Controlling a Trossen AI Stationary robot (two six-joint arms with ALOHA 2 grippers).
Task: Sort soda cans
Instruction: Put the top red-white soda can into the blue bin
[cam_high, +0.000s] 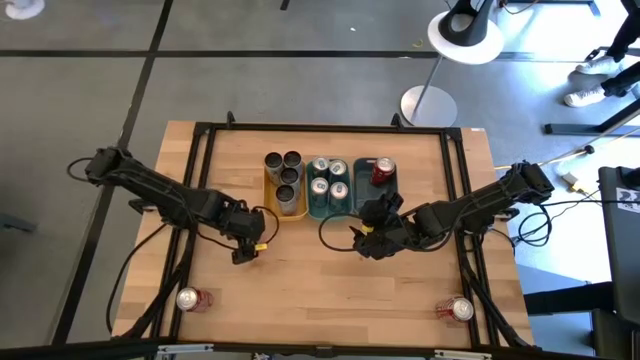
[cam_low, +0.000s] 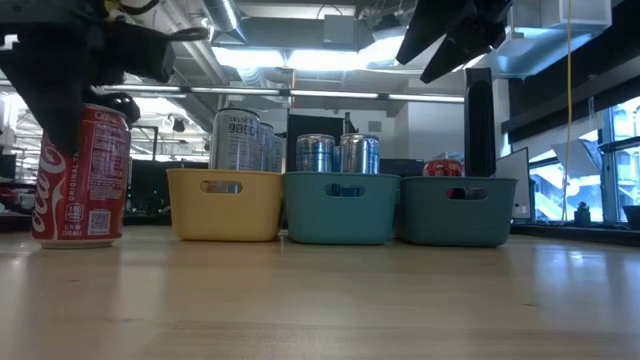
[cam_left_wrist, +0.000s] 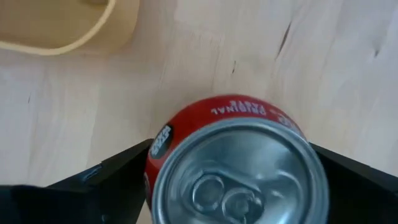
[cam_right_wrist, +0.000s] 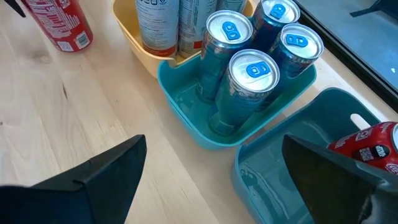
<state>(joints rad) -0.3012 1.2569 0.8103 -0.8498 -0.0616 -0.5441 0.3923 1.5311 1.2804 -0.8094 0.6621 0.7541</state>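
On table (cam_high: 330, 300), three trays in a row: yellow tray (cam_low: 222, 205) with dark cans (cam_high: 285, 175), teal tray (cam_low: 343, 210) with silver cans (cam_high: 328, 178), dark tray (cam_low: 458, 212) with a lone red can (cam_high: 383, 170). Right gripper (cam_high: 375, 240) just before dark tray, spread wide, empty. Left gripper (cam_high: 248, 245) astride a second red can (cam_left_wrist: 233, 162) standing near yellow tray — clamped or let go, cannot tell. Spare red cans (cam_high: 188, 298) at near edge, well apart. Risk: loose or off-centre hold tipping second red can; carry toward dark tray clipping tall cans or right gripper

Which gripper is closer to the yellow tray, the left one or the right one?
Left. The left gripper hovers just beside the yellow tray, over a red can. The right gripper is farther, in front of the dark teal tray.
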